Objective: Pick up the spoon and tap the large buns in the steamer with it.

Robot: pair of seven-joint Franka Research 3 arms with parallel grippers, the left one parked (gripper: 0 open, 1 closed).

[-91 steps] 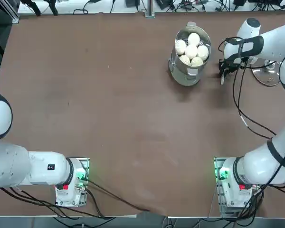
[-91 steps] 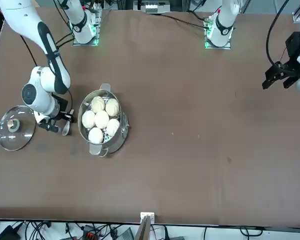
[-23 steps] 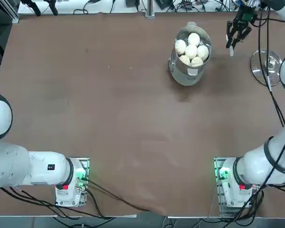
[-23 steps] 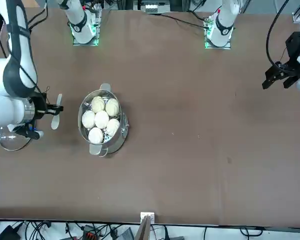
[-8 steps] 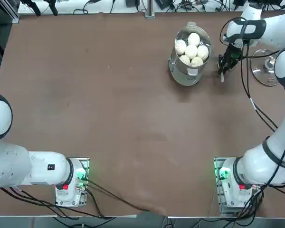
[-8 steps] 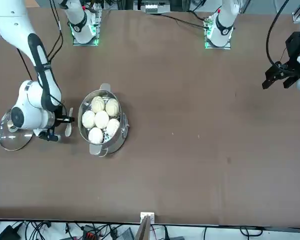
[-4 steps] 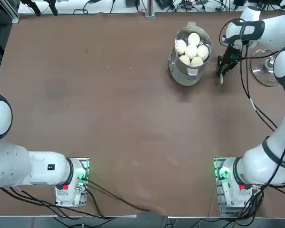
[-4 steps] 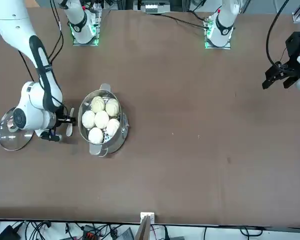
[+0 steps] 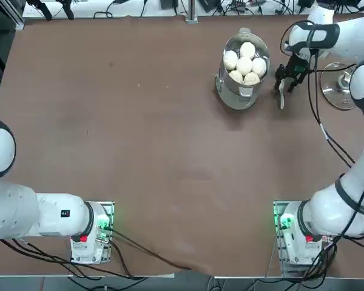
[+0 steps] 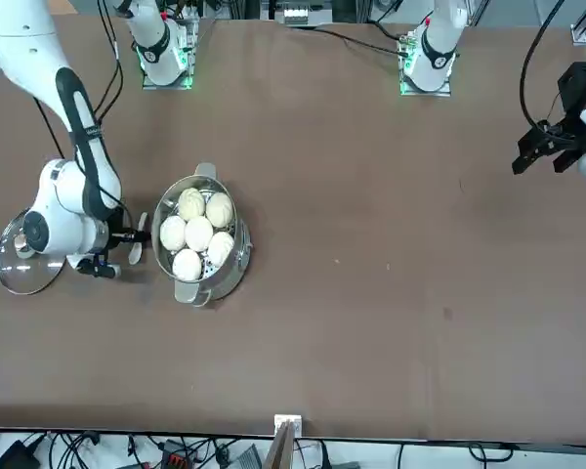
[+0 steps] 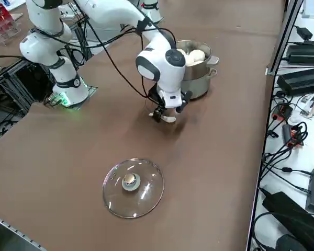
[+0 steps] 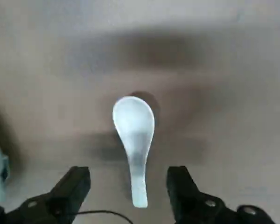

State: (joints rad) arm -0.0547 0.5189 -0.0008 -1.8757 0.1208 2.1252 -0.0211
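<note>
Spoon (image 12: 135,135) lies free between the open right gripper's (image 12: 129,186) fingers.

The place looks like a robotics lab — two white robot arms (image 9: 348,37) stand mounted at a broad brown table (image 9: 170,151), with black cables (image 11: 290,141), power adapters (image 11: 303,83) and small electronics (image 10: 181,451) crowding a white surface (image 11: 311,136) along its edge.

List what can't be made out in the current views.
- Top view: part of the spoon, covered by the right tool, which hovers open above it.
- Top view: the right edge of the glass lid, behind the right arm.
- Right side view: the lower parts of the buns, hidden by the steamer's wall.
- Wrist view: the tool's rear ends, cut off by the picture's edge.
</note>
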